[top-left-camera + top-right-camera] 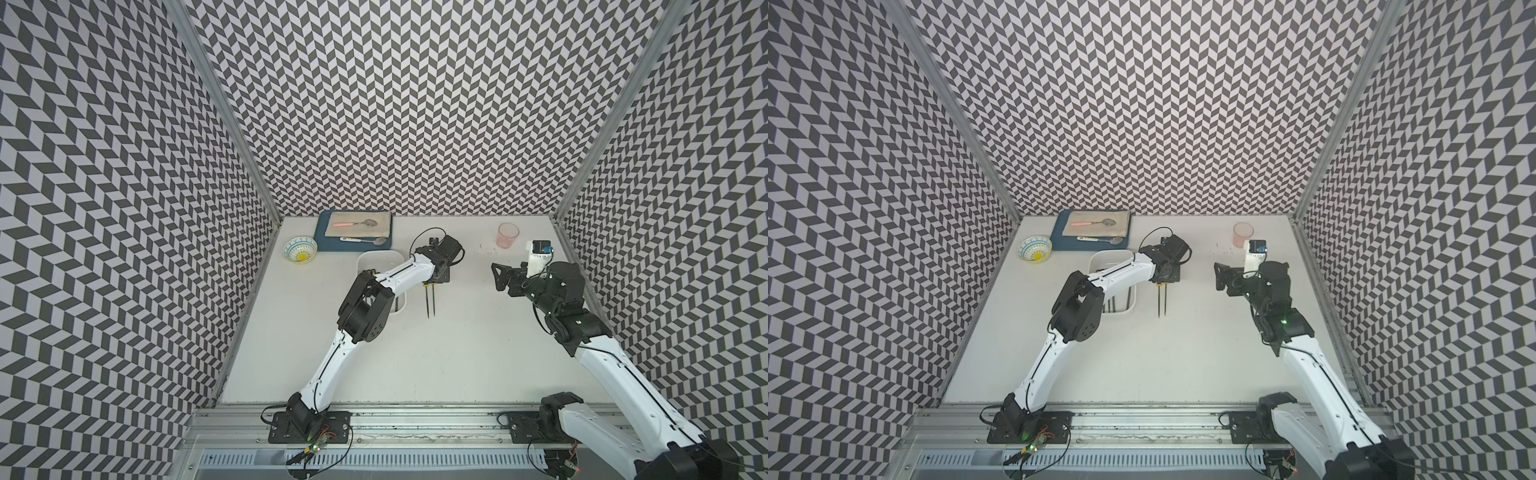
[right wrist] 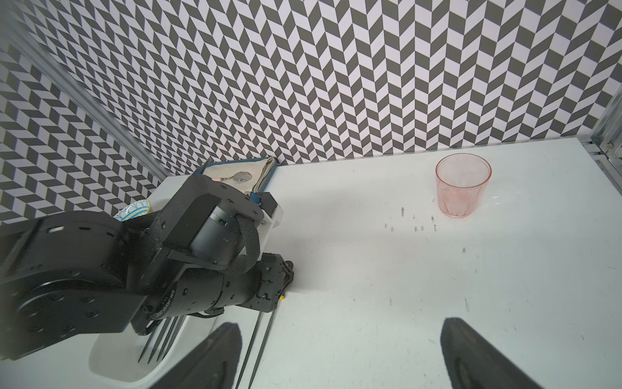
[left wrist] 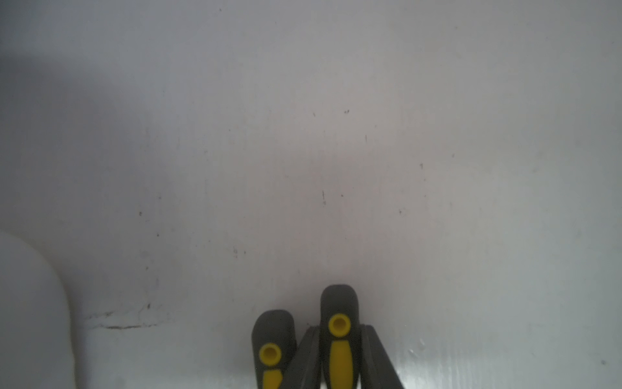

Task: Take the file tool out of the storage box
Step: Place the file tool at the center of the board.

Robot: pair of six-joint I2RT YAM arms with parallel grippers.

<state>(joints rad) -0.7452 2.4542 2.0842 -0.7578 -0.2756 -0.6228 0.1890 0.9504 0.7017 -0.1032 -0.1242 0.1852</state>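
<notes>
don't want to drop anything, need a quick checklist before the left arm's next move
1. Two files out of box: ok
2. Left claw straddles one handle, second handle outside it: ok
3. Left claw released: cannot tell
4. Box emptied: not ok, more files inside
5. Right claw open, empty: ok
6. Cup clear of the two files: ok

- Shallow white plastic storage box [image 2: 107, 363]: smooth, glossy walls.
- Black file-tool handle [image 3: 339, 303] with yellow inserts: matt, rubbery-looking.
- White tabletop [image 2: 370, 269]: matt, scuffed with small dark marks.
- Pink translucent tumbler [image 2: 462, 188]: glossy, faceted; glass or plastic, I cannot tell.
- Beige folded cloth [image 1: 384, 220]: dull, woven.
</notes>
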